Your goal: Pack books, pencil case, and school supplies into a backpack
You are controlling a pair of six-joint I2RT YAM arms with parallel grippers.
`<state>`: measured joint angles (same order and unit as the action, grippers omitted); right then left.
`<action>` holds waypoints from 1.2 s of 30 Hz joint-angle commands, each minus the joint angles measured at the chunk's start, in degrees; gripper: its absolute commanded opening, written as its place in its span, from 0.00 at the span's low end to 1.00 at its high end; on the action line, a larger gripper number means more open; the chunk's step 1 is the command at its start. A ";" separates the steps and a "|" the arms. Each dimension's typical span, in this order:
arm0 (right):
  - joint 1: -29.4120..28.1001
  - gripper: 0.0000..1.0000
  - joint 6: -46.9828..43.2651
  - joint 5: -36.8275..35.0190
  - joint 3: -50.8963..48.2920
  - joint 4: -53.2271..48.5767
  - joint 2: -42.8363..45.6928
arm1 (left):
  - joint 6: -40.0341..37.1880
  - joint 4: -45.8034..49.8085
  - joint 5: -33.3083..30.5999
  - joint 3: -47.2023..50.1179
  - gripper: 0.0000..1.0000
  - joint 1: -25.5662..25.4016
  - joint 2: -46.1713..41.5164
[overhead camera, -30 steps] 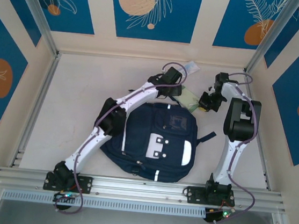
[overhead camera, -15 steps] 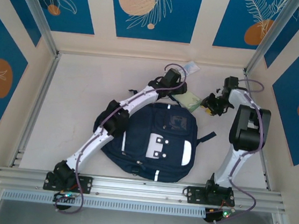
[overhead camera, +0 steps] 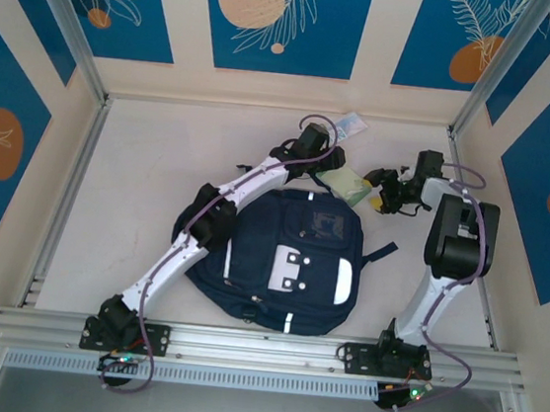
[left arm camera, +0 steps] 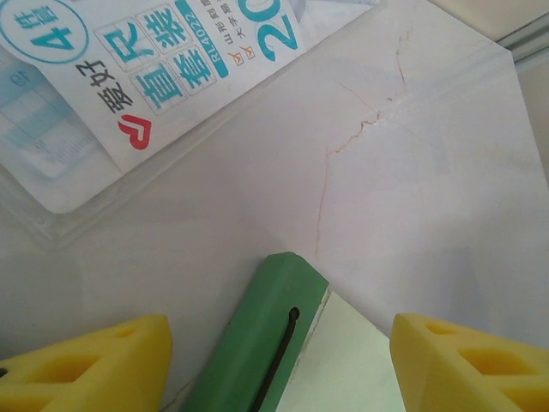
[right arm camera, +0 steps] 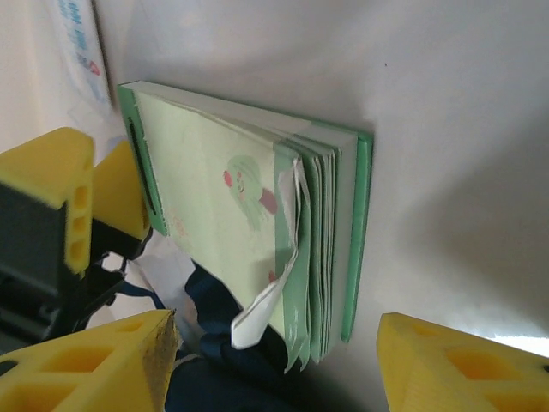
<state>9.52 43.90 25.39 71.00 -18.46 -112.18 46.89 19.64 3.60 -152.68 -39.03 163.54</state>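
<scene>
Book (overhead camera: 346, 184) on tabletop (overhead camera: 139, 181) behind backpack (overhead camera: 294, 258), between my left end effector (left arm camera: 279, 365) and right end effector (right arm camera: 283, 360); packet (overhead camera: 352, 123) farther back.

Glossy plastic packet (left arm camera: 103, 112), matt paper notebook (right arm camera: 232, 215)

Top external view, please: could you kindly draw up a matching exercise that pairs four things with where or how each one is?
Column one:
1. backpack
2. green notebook
3. printed packet
4. right gripper

Column two:
A. at the far edge of the table
B. dark navy, lying flat in the middle
C. open, just right of the notebook
D. just beyond the backpack's top edge, pages fanned

Pairs: 1-B, 2-D, 3-A, 4-C
</scene>
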 commanded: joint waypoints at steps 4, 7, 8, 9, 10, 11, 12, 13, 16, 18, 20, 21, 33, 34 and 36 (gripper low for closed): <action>-0.80 0.64 0.64 2.39 5.12 -4.00 -4.82 | 2.57 1.82 5.35 -1.22 0.67 -0.12 2.96; -2.01 0.64 -0.54 3.50 7.79 -6.10 -7.44 | 3.58 1.35 6.66 -1.21 0.66 -0.50 3.27; -2.39 0.64 -0.70 3.92 8.22 -5.74 -7.96 | 4.36 1.28 7.15 -1.21 0.66 -0.52 3.50; -2.63 0.64 -0.55 4.82 8.58 -5.15 -8.37 | 5.19 0.98 7.78 -1.24 0.66 -0.62 3.74; -2.82 0.63 -0.03 6.24 8.94 -4.02 -8.81 | 6.12 0.63 8.66 -1.22 0.65 -0.78 4.03; -2.90 0.62 0.62 7.42 9.19 -2.89 -9.02 | 6.92 0.53 9.24 -1.21 0.65 -0.93 4.27; -2.93 0.61 1.32 8.07 9.17 -1.77 -8.87 | 7.36 0.64 9.68 -1.21 0.65 -1.08 4.41; -2.84 0.60 1.97 8.68 9.09 -0.54 -8.53 | 7.57 0.84 10.08 -1.25 0.64 -1.25 4.50; -2.72 0.55 2.57 8.77 9.11 0.92 -6.76 | 7.20 2.05 10.55 -1.21 0.64 -1.55 4.33; -2.58 0.50 3.04 8.72 8.58 2.06 -5.26 | 6.85 2.64 10.61 -1.22 0.63 -1.50 4.07; -2.53 0.44 4.11 9.56 7.83 4.04 -3.88 | 6.47 3.15 10.62 -1.21 0.63 -1.54 3.75; -2.57 0.42 4.41 9.81 7.71 4.44 -3.44 | 6.27 3.27 10.57 -1.20 0.63 -1.54 3.63; -4.51 0.29 -0.62 7.70 12.44 -4.26 -4.63 | 6.10 4.63 11.50 -1.21 0.63 -1.45 2.41; -4.51 0.26 -0.95 7.18 12.53 -4.99 -4.64 | 5.93 4.93 11.44 -1.13 0.62 -1.44 2.07; -4.53 0.22 -2.01 5.51 12.79 -6.95 -4.31 | 5.93 5.68 11.30 -0.83 0.62 -1.29 1.36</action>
<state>5.74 44.34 31.46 82.41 -20.69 -116.20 52.18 18.65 11.20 -153.60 -38.79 164.44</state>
